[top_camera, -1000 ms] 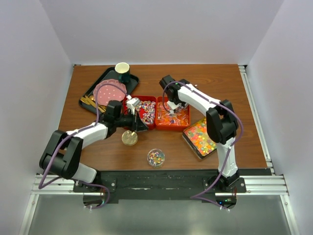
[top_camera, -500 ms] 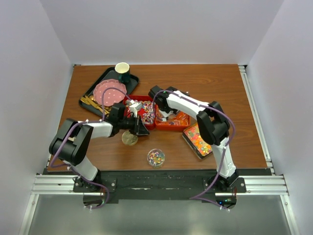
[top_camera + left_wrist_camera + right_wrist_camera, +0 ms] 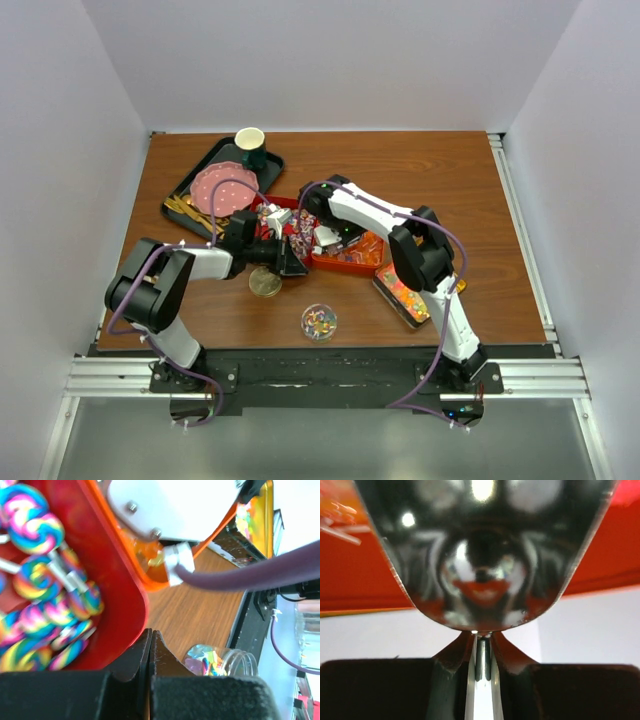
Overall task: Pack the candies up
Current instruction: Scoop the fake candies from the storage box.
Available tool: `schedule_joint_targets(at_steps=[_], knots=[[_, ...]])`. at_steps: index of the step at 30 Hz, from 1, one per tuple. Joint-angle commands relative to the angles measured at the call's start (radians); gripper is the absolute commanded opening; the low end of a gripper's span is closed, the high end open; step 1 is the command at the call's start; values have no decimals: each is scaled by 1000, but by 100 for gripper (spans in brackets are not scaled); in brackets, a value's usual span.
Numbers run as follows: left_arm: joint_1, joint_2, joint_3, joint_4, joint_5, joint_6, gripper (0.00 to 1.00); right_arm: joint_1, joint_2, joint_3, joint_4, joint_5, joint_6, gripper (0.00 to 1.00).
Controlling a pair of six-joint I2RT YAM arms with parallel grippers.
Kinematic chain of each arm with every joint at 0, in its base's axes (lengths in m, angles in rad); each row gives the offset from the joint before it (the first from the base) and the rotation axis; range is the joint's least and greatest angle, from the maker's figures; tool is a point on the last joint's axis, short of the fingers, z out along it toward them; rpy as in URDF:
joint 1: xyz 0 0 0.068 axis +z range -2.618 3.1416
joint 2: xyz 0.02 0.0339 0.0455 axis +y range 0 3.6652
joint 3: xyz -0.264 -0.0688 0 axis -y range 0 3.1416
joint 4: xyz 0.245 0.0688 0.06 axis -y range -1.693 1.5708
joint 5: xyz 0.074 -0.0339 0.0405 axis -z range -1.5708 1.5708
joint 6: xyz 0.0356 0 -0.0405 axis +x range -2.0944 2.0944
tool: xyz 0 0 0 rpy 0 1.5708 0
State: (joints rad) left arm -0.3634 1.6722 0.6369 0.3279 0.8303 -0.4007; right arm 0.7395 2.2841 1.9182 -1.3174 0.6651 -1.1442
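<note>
Colourful swirl candies (image 3: pixel 35 530) fill the red tray (image 3: pixel 120 595), which also shows in the top view (image 3: pixel 300 255). My left gripper (image 3: pixel 151 632) is shut and empty, its tips at the tray's near rim, as the top view (image 3: pixel 287 258) also shows. My right gripper (image 3: pixel 325 238) is shut on the silver scoop (image 3: pixel 480 555), its handle (image 3: pixel 480 675) between the fingers; the scoop's inside is hidden. The scoop sits low over the orange tray (image 3: pixel 350 262). A glass jar (image 3: pixel 319 322) holds a few candies and also shows in the left wrist view (image 3: pixel 220 660). An open tin of jelly candies (image 3: pixel 402 290) lies right, partly under the right arm.
A round gold lid (image 3: pixel 265 283) lies just near of my left gripper. A black tray (image 3: pixel 195 180) at the back left holds a pink plate (image 3: pixel 222 187), a cup (image 3: pixel 250 143) and gold sticks. The right arm's white link (image 3: pixel 175 505) and purple cable (image 3: pixel 250 572) hang over the trays.
My right arm has swung left and nearer with the scoop, staying over the orange tray. The left gripper has come down slightly.
</note>
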Motion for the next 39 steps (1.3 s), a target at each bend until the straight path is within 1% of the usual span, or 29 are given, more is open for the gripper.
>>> schedule_joint_targets(at_steps=[1, 2, 3, 4, 5, 9, 12, 15, 16, 22, 26, 32, 33, 36, 37, 39], knots=[[-5, 9, 32, 46, 24, -7, 0, 34, -72, -80, 95, -251, 26, 0], [-5, 11, 33, 43, 24, -4, 0, 32, -89, -94, 102, -313, 8, 0], [-5, 12, 38, 40, 23, -1, 0, 28, -90, -93, 104, -337, 12, 0], [-3, 14, 41, 36, 23, 2, 0, 24, -87, -82, 93, -364, 24, 0], [-3, 18, 41, 36, 23, 2, 0, 17, -81, -50, 78, -431, 46, 0], [-3, 23, 50, 31, 26, 6, 0, -6, -106, -48, 69, -563, 69, 0], [-3, 21, 53, 28, 24, 10, 0, -26, -138, -102, 101, -610, 52, 0], [-3, 21, 58, 20, 23, 11, 0, -64, -150, -117, 92, -660, 35, 0], [-3, 20, 61, 16, 23, 14, 0, -78, -162, -117, 87, -726, 25, 0], [14, -17, 78, -45, 27, 45, 0, -179, -205, -136, 90, -864, 9, 0], [29, -51, 102, -137, 52, 98, 0, -198, -261, -200, 133, -910, 1, 0], [40, -92, 148, -298, 110, 200, 0, -216, -322, -326, 199, -915, -3, 0], [41, -94, 161, -372, 128, 218, 0, -219, -346, -337, 220, -921, 0, 0], [44, -104, 217, -490, 161, 304, 0, -235, -409, -361, 244, -926, 8, 0], [43, -111, 230, -510, 168, 341, 2, -235, -426, -364, 244, -923, 0, 0], [44, -115, 253, -547, 174, 359, 7, -233, -466, -364, 230, -912, -12, 0]])
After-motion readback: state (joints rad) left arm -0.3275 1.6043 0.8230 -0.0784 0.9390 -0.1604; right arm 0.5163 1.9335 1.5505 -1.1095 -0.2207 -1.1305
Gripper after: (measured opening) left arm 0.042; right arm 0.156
